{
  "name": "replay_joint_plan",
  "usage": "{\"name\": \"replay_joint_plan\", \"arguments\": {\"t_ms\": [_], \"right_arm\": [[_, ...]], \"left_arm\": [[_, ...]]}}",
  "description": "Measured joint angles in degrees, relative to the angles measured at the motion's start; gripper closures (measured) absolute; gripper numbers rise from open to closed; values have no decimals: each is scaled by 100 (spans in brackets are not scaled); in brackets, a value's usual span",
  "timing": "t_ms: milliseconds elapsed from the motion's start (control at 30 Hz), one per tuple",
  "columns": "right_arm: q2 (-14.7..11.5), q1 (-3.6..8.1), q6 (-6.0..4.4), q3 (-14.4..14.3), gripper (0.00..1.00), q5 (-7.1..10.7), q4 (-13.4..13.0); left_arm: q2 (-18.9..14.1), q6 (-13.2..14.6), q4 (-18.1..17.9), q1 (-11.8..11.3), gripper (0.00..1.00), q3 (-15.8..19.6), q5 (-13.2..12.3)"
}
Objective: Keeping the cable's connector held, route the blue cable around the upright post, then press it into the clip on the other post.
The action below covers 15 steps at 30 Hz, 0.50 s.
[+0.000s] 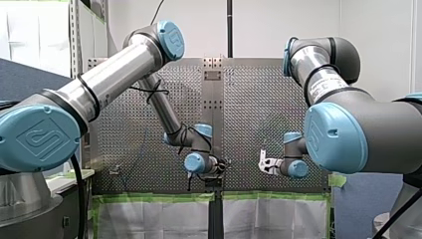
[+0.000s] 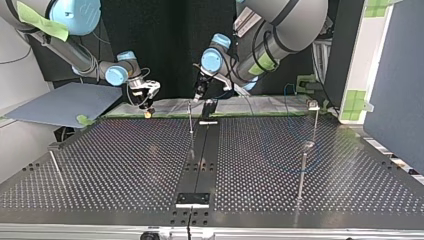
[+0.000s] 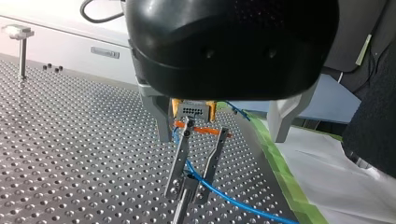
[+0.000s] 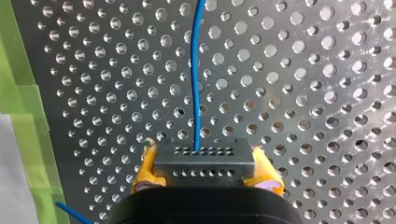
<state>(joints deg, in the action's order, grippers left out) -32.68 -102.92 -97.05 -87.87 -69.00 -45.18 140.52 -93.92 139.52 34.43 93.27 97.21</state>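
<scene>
My right hand point(image 4: 205, 171) clamps the connector point(image 4: 204, 161). The cable point(image 4: 196, 70) leaves the connector ahead, likely light and floppy, so my left hand point(image 3: 187, 190), open and not on it, should guide it.

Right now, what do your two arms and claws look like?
Both arms are silver tubes with dark grey joints and light-blue caps. My left arm has an embossed logo on its caps and a black cable strapped along it; my right arm carries a small label. My left claw is black with thin metal fingers; my right claw is black with yellow pads.
</scene>
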Motion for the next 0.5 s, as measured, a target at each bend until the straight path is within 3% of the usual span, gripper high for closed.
{"name": "replay_joint_plan", "arguments": {"t_ms": [200, 500], "right_arm": [[2, 20, 0, 0, 100, 0, 7], [2, 38, 0, 1, 100, 2, -1]], "left_arm": [[-119, 81, 36, 94, 0, 49, 132], [-528, 42, -117, 200, 0, 445, 315]]}}
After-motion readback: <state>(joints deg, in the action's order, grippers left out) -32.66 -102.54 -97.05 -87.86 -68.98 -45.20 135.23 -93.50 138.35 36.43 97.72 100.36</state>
